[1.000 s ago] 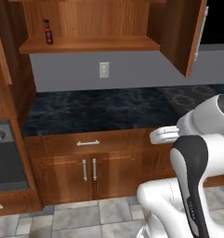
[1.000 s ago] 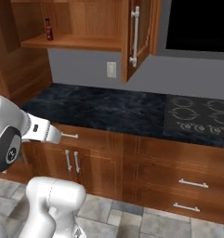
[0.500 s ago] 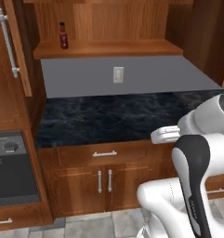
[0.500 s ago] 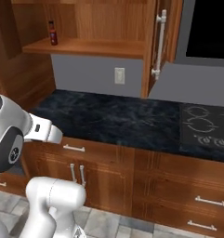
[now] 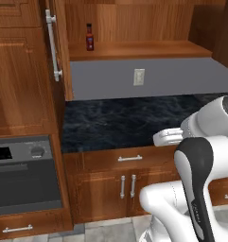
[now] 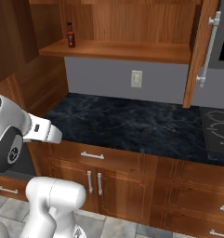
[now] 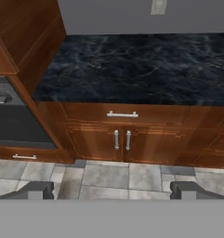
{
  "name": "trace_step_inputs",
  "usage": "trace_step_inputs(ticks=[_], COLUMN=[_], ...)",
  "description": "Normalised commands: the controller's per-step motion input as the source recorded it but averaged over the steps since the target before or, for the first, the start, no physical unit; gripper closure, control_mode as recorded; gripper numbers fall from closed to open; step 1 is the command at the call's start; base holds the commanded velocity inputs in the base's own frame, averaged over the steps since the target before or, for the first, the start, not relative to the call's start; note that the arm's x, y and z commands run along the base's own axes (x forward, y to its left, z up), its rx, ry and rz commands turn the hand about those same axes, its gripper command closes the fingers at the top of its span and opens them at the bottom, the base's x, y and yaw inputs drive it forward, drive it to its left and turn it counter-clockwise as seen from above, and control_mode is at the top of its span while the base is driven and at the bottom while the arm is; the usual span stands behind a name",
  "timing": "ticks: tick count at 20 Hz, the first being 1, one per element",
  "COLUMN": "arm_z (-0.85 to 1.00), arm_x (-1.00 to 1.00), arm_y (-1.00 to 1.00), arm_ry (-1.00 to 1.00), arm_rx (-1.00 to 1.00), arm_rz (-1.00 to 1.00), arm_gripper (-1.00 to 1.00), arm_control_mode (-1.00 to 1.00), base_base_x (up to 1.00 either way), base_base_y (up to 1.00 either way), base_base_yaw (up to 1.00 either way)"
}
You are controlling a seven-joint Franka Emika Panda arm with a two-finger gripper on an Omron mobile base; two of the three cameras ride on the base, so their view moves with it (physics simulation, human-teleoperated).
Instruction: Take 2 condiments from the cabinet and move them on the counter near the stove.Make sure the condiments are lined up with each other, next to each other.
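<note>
Closest to the robot is its hand. The hand view shows it, as two dark fingertips at the bottom, far apart with nothing between them, so the hand is open. Both base views show the white arm and part of the hand.

Past the hand is the tiled floor, then a row of brown drawers and doors under the dark marbled surface. The hand view shows one drawer bar handle and two upright door handles below it. The surface has nothing standing on it.

One black oven front sits left of the surface in the left base view. The right base view hides most of it behind the arm. That view shows a bit of the stove at the right end of the surface, cut off by the edge, with only parts of ring burners to see. The other two views do not show the stove.

One white wall outlet is on the grey wall behind the surface.

Farthest and highest is the cabinet, its doors open. One dark red sauce bottle stands on the cabinet shelf, at its left end, above the surface. It is small and hard to make out. I see one bottle only. The hand view does not reach the shelf. One long grey door handle shows in each base view.
</note>
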Motion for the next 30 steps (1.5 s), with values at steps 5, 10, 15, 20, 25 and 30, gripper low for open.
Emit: trace_step_inputs(ticks=[5, 10, 15, 20, 25, 30], arm_z=[0.00, 0.00, 0.00, 0.00, 0.00, 0.00], arm_x=[0.00, 0.00, 0.00, 0.00, 0.00, 0.00], arm_y=[0.00, 0.00, 0.00, 0.00, 0.00, 0.00], arm_ry=[0.00, 0.00, 0.00, 0.00, 0.00, 0.00], arm_rx=[0.00, 0.00, 0.00, 0.00, 0.00, 0.00], arm_rz=[0.00, 0.00, 0.00, 0.00, 0.00, 0.00], arm_gripper=[-1.00, -1.00, -1.00, -1.00, -1.00, -1.00], arm_control_mode=[1.00, 1.00, 1.00, 1.00, 1.00, 1.00], base_base_x=[0.52, 0.49, 0.41, 0.38, 0.48, 0.53], base_base_y=[0.34, 0.35, 0.40, 0.35, 0.21, 0.05], base_base_yaw=[-0.05, -0.06, -0.06, -0.05, -0.06, -0.04])
